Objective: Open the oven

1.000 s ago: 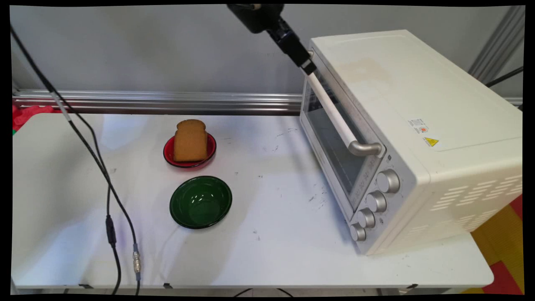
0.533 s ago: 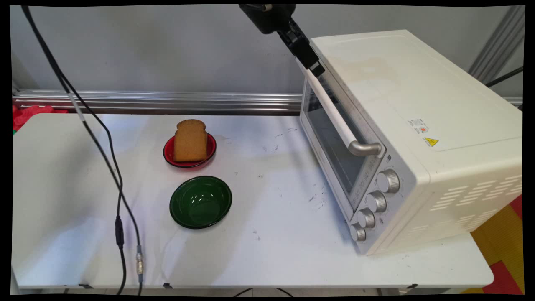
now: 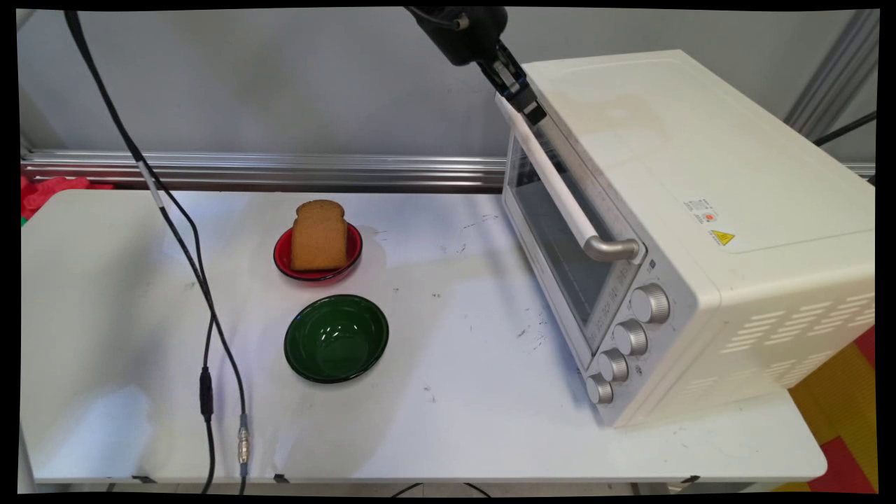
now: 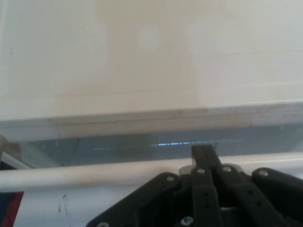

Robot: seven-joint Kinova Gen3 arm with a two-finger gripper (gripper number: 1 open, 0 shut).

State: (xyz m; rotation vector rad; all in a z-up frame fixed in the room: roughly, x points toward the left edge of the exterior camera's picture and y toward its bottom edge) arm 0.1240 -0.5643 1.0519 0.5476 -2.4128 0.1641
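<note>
My black gripper [image 3: 532,115] hangs at the far upper corner of the cream toaster oven [image 3: 700,210], right at the far end of its white door handle [image 3: 560,189]. In the hand view the gripper [image 4: 203,150] is shut with nothing between the fingers. Its tips reach just past the handle bar [image 4: 71,176], over the gap in front of the door glass [image 4: 118,144]. The oven's flat top [image 4: 151,56] fills the upper part of that view. The oven door is closed.
A slice of brown bread [image 3: 318,234] stands in a red bowl [image 3: 283,260] at mid-table. A green bowl [image 3: 336,338] sits in front of it with nothing in it. Black cables [image 3: 203,308] hang down over the table's left side.
The gripper has moved right and slightly back, from beside the handle's far end to over it at the oven's top front edge. The hanging cables swung to the right.
</note>
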